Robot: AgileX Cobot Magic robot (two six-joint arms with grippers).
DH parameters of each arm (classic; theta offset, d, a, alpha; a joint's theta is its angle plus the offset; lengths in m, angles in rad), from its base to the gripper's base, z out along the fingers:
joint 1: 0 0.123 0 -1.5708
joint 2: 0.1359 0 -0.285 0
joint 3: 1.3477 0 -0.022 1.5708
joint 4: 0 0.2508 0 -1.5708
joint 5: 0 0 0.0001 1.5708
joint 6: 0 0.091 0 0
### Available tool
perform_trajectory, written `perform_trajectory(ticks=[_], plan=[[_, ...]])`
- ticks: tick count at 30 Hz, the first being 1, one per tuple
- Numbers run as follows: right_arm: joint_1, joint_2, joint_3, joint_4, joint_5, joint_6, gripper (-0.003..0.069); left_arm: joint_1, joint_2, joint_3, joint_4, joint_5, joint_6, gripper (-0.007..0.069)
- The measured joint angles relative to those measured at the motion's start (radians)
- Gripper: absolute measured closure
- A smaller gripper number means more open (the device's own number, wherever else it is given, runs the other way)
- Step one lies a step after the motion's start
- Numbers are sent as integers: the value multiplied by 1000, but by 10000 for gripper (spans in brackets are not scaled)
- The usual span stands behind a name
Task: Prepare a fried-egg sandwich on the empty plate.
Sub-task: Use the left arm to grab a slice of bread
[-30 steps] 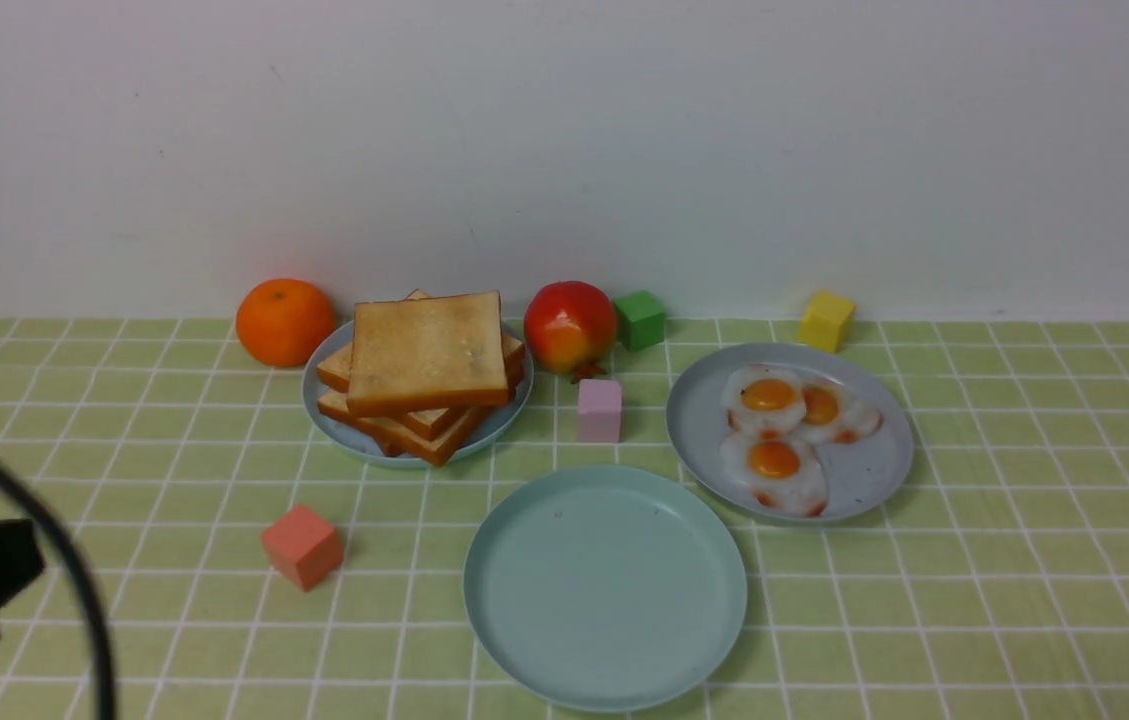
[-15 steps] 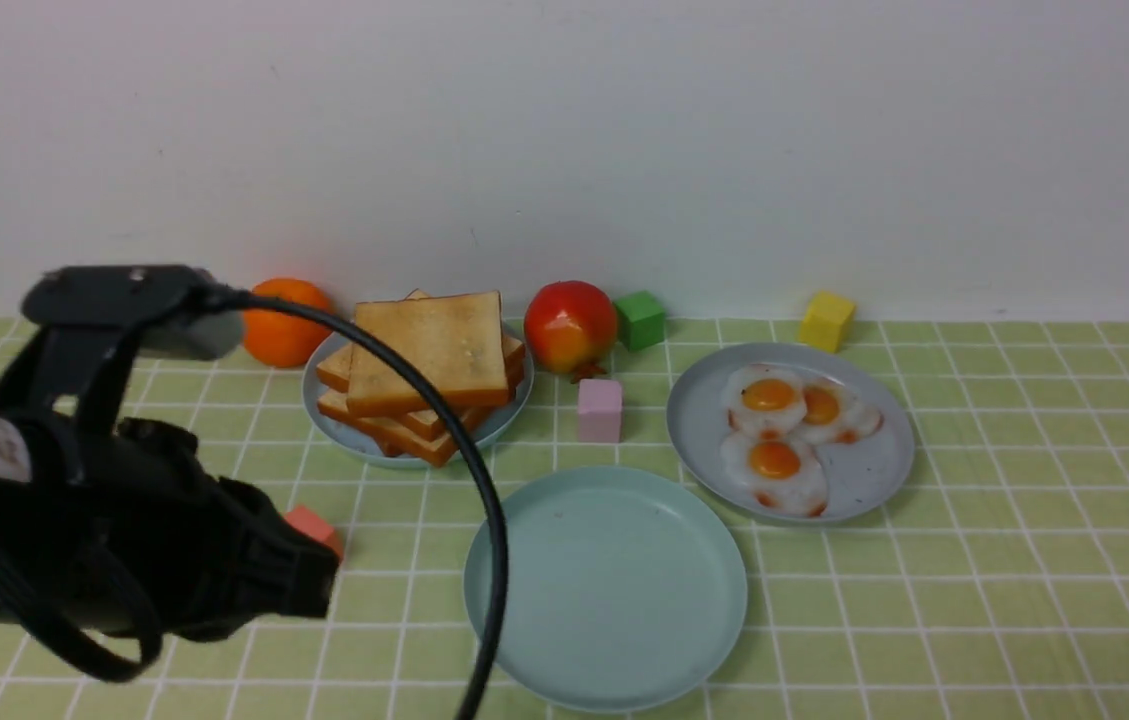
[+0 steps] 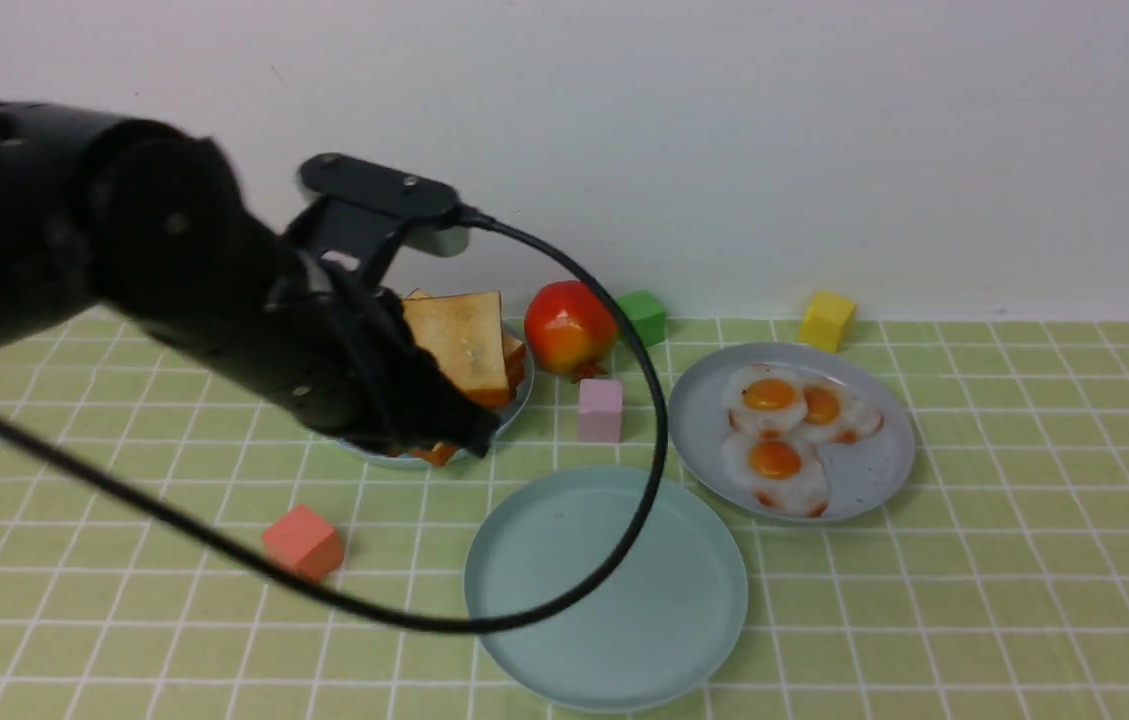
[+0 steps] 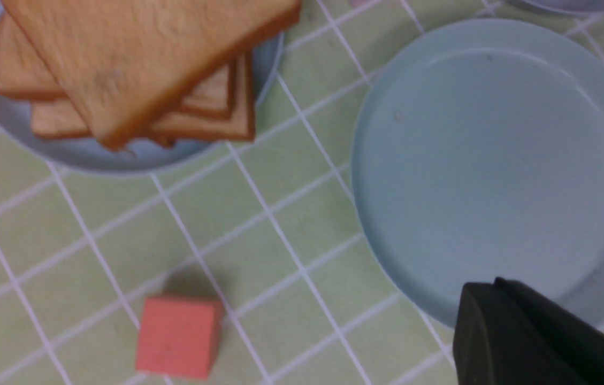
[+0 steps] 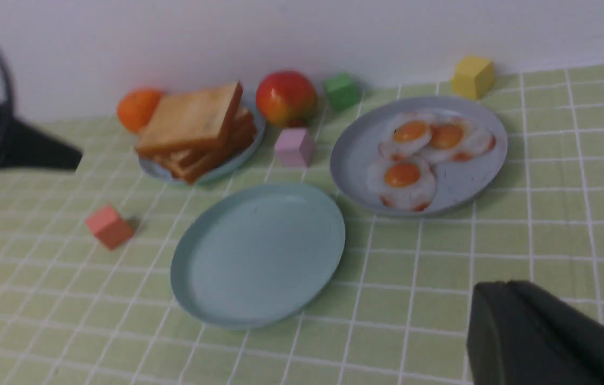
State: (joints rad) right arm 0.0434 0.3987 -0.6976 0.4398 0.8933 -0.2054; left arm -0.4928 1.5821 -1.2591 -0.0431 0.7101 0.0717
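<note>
A plain off-white wall point(image 3: 824, 150) fills the upper part of the front view; it is matt and bare but for a few faint specks and one short thin scuff high on the left; it meets the bench point(image 3: 1024, 600) in a straight, level line; as far as the views reach, the bench is covered by a cloth point(image 3: 1074, 450) of pale yellow-green squares parted by thin white lines; the light is soft and even, with no hard glare; shadows on the cloth are short and blurred.
</note>
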Motion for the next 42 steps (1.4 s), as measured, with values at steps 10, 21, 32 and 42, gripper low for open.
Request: perform_trajectory(ticks=[10, 21, 32, 42], plan=[[139, 240, -223, -45, 146, -48, 656, -22, 235, -237, 274, -9, -100, 531], [154, 246, -220, -94, 151, -55, 655, -22, 348, -244, 310, -150, 0, 85], [155, 247, -220, -96, 172, -55, 649, -22, 449, -244, 411, -193, 5, 50], [155, 247, -220, -96, 188, -55, 644, -23, 472, -244, 472, -214, -25, 107]])
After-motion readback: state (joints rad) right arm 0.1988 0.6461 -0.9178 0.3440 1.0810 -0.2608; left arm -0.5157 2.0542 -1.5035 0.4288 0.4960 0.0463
